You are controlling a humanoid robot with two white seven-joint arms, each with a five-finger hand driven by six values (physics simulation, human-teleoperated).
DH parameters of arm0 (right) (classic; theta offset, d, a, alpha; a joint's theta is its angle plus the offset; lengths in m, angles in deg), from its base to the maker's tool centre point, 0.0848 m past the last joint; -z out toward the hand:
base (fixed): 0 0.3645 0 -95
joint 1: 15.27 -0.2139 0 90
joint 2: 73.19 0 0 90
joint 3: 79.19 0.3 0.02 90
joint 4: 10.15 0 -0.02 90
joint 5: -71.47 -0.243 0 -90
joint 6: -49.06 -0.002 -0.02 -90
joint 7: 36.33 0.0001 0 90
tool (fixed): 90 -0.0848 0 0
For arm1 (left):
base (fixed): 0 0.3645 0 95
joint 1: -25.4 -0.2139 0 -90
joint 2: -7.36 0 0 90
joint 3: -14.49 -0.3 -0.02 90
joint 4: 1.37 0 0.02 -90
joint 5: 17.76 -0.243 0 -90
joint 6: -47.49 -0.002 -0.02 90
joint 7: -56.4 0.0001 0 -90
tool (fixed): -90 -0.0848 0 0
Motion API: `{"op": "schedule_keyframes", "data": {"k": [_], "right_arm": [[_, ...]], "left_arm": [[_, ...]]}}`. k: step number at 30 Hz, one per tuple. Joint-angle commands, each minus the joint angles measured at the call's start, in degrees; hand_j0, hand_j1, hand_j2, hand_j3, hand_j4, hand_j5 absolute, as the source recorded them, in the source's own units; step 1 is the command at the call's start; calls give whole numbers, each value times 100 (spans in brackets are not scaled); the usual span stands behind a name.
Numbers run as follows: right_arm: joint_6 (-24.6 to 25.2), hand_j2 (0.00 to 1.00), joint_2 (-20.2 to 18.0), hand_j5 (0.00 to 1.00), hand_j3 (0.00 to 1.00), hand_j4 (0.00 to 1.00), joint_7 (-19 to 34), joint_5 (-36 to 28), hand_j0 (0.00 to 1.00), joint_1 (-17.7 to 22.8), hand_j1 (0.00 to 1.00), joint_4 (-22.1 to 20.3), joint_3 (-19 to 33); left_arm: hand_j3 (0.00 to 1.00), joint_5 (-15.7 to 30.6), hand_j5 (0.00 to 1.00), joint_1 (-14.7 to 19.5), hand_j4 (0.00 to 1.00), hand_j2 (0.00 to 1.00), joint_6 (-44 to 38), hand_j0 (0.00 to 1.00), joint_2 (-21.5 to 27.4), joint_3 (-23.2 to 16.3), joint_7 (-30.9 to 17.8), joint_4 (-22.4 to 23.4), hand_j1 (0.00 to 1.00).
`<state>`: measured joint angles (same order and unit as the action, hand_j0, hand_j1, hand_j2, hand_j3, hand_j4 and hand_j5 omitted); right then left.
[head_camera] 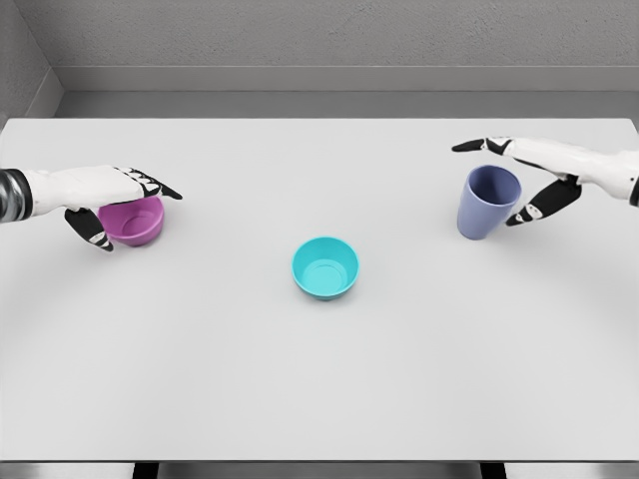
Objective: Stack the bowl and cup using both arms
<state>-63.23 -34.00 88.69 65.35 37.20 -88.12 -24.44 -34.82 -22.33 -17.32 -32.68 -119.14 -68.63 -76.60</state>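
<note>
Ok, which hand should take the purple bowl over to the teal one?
Left, probably. The left hand is already over the purple bowl, at the table's left side. The right hand is far across, beside the blue cup. The teal bowl sits between.

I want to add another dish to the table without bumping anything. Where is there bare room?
Bare: the near strip of the table below the teal bowl, and the far middle. Crowded: left edge, left hand over the purple bowl; right edge, right hand around the blue cup.

Colours on the pale grey worktop [319, 399]
A teal bowl [324, 267], a purple bowl [135, 222] and a periwinkle cup [487, 202] are seen
</note>
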Motion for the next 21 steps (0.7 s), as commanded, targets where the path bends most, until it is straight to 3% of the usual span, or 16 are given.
{"op": "schedule_keyframes", "data": {"k": [1,21], "right_arm": [[5,100,-70,100,100,100,-2,-29,100,0,100,-7,-34],[14,100,71,100,100,100,-2,-29,100,-9,100,160,-69]], "left_arm": [[100,18,100,0,100,100,-15,100,5,4,2,-1,100],[100,-105,100,-35,100,100,-15,100,-127,39,2,193,100]]}}
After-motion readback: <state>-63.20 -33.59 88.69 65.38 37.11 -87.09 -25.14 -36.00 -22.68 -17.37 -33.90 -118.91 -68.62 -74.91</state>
